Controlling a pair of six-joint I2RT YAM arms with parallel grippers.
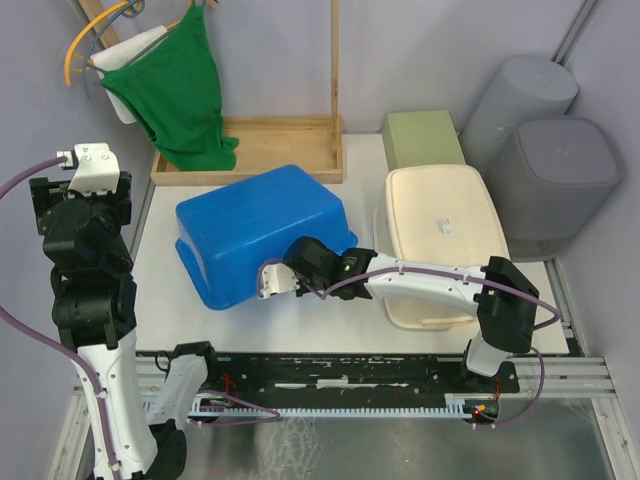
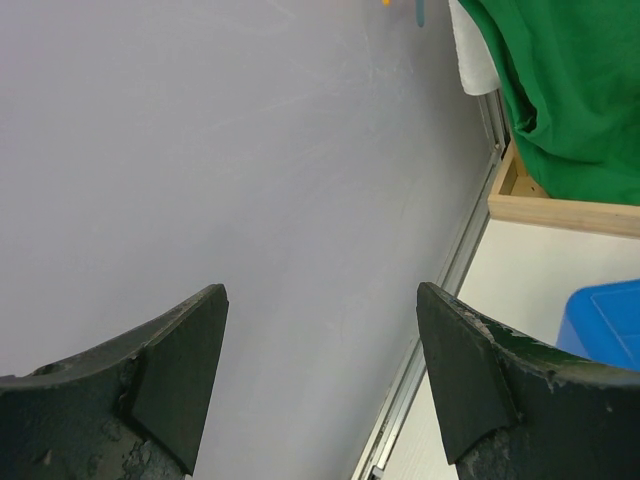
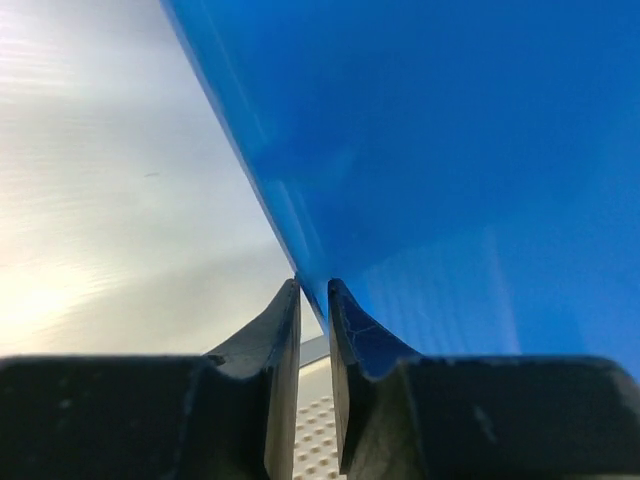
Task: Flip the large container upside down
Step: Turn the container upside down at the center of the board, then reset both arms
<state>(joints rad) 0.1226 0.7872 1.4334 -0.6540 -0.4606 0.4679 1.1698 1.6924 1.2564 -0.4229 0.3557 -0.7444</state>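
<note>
item: large blue rectangular plastic container (image 1: pixel 265 232). location: on the white surface (image 1: pixel 160 290), just left of the cream upturned plastic bin (image 1: pixel 445 230), base up and rim down, so you may judge the flip all but done. long axis: runs away from the cream bin, leftward.
right hand (image 3: pixel 313 290): left of the cream bin, at the container's near rim, fingers a thin slit apart with the rim edge at their tips; you cannot tell if it pinches.
left hand (image 2: pixel 320 330): far left of the cream bin, raised, spread wide, empty.
nearer arm: right.

Left gripper (image 2: pixel 320 300) raised, jaws wide; right gripper (image 3: pixel 314 288) reaches low (jaws barely apart).
</note>
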